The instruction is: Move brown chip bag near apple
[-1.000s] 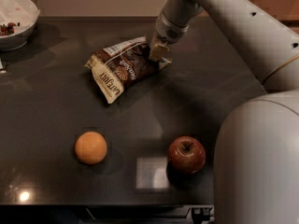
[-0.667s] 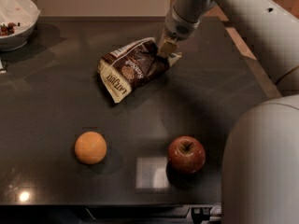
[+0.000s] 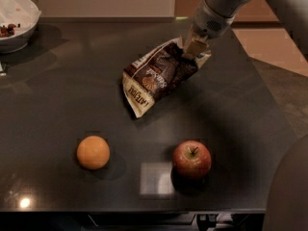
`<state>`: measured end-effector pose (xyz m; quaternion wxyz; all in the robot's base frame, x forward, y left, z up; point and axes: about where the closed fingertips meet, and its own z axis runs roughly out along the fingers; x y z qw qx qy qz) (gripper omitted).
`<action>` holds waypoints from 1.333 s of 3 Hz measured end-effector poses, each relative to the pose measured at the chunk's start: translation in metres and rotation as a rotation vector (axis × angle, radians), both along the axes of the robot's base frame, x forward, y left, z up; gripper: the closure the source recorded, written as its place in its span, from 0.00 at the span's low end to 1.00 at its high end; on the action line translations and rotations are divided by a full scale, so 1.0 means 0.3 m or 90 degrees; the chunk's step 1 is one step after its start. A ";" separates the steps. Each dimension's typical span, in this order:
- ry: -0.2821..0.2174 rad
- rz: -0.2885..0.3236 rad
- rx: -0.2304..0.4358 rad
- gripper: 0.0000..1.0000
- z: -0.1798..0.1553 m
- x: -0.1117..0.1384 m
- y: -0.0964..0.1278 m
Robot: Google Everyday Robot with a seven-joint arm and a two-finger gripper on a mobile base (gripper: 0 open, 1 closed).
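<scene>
Camera view: pinching the brown chip bag point(image 3: 156, 76) by its upper right corner with the gripper point(image 3: 196, 48), closed tight on the cream edge, up at the back right of the table point(image 3: 57, 105). Hanging tilted from that grip, lower left corner down by the dark top, well apart from the apple point(image 3: 192, 159) at the front right.

Could slip free, given so small a pinch on crinkly foil with the whole bag dangling below. Could swing on the way forward and set the apple rolling, or drag the low corner and snag. Could also land by the orange point(image 3: 93, 152) at the front left if carried too far across.

Hard to tell whether the low corner touches the table or hangs just clear; probably clear, going by the shadow. Cannot make out how deep the hold goes behind the bag's fold. Cut off at the top: most of the arm; at the left: part of the white bowl point(image 3: 21, 35)
</scene>
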<state>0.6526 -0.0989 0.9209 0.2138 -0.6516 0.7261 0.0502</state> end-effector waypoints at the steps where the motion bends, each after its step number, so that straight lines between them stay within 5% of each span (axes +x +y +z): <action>1: 0.019 -0.028 -0.004 1.00 0.021 -0.105 -0.081; 4: 0.064 -0.099 0.006 1.00 0.025 -0.305 -0.221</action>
